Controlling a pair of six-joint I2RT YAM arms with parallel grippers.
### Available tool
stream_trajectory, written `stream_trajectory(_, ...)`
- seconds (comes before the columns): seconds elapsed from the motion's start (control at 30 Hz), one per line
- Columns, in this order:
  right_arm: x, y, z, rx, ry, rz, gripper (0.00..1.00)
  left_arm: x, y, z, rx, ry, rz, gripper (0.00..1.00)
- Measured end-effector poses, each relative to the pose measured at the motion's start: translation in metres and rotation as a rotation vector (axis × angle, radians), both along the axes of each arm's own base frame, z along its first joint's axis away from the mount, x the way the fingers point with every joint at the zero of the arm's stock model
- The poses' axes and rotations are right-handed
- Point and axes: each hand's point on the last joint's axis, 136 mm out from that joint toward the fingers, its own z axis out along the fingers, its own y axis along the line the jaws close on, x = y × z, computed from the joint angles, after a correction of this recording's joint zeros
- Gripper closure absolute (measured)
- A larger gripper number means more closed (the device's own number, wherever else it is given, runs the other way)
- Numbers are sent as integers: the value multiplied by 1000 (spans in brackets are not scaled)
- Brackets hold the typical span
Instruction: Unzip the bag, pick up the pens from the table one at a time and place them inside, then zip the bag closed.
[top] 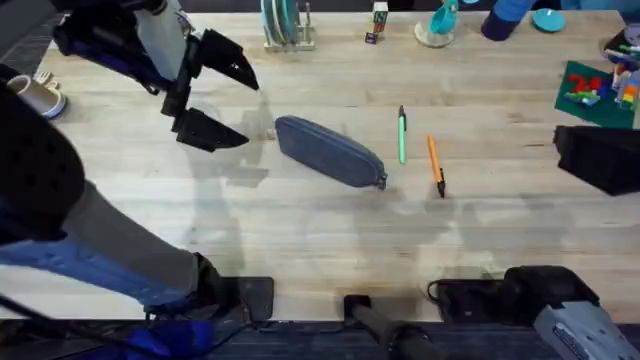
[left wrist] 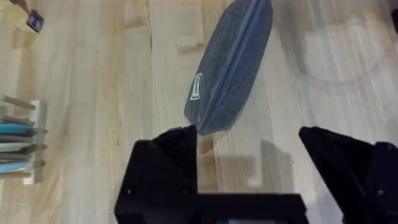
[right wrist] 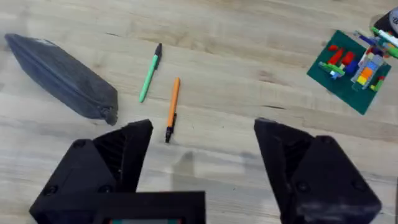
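The bag [top: 330, 150], a grey-blue pouch, lies slanted at the middle of the table [top: 300, 230], its zipper looking closed and the pull at its right end. Right of it lie the pens: the green pen [top: 402, 135] and the orange pen [top: 436, 165], side by side and apart. My left gripper [top: 250, 112] hovers open just left of the bag's left end [left wrist: 230, 68], holding nothing. My right gripper [right wrist: 202, 134] stands open near the table's right edge, short of the orange pen [right wrist: 172, 107], the green pen [right wrist: 149, 73] and the bag [right wrist: 62, 74].
A rack of plates [top: 285, 25] and small items stand along the back edge. A cup [top: 40, 95] sits far left. A green plate with toy bricks [top: 600, 90] and a black object [top: 600, 155] are at the right edge.
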Motion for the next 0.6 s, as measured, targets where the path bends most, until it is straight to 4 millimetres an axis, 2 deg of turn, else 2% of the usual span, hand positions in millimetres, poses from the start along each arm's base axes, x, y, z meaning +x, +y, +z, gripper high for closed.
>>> stream_trajectory(0.13,0,0,0,0,0,0,5,5,0,-13,-21,36,4,8)
stream_trajectory(0.43,0,0,0,0,0,0,6,12,-1,-26,-45,61,6,8)
stream_trajectory(0.6,0,0,0,0,0,0,6,15,-9,-37,-49,78,-23,8)
